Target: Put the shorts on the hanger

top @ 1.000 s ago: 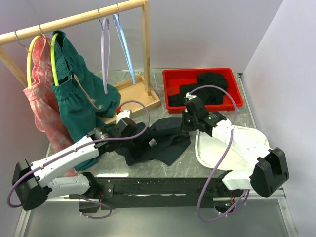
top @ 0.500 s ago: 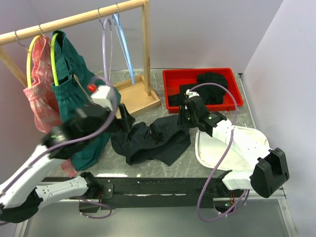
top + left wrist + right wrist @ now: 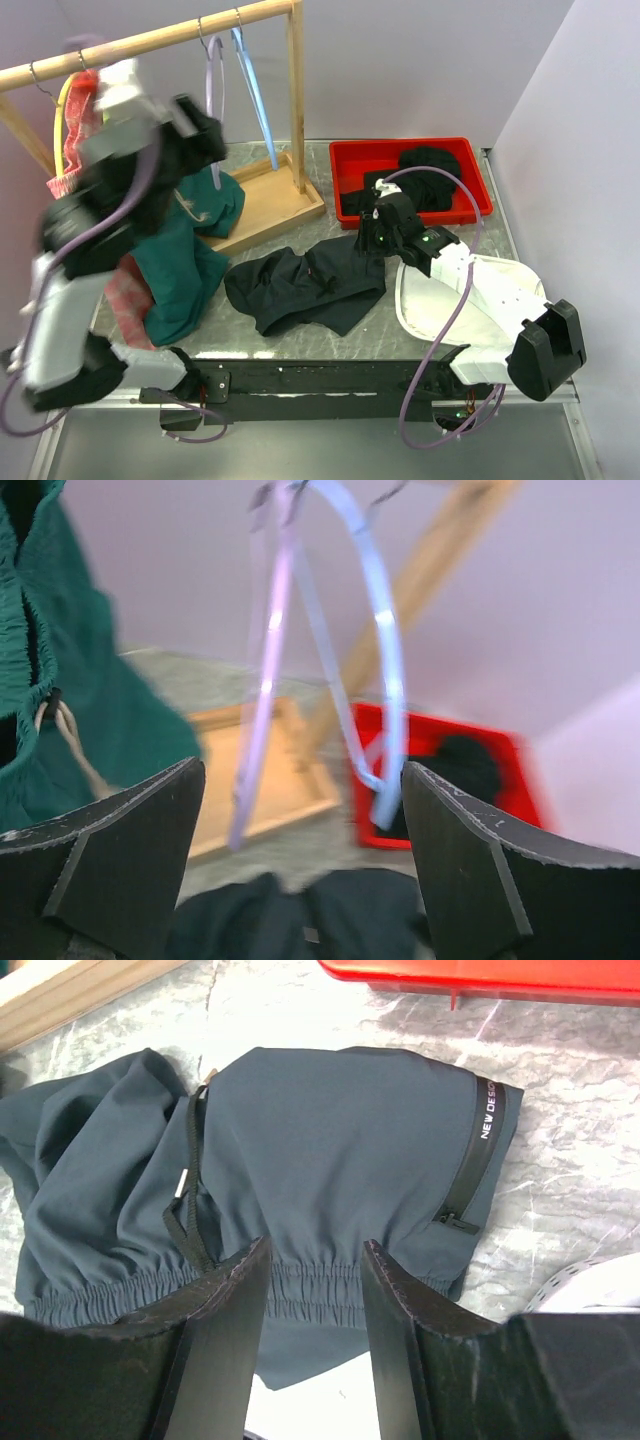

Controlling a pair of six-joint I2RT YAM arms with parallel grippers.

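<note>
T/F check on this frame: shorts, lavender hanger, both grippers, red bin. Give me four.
1. The shorts lie on the table, on no hanger. True.
2. The left gripper holds the lavender hanger. False: the hanger hangs on the wooden rail, and that gripper is open and empty.
3. The right gripper is clamped on the shorts. False: its jaws stand apart just above them.
4. The red bin holds dark fabric. True.
</note>
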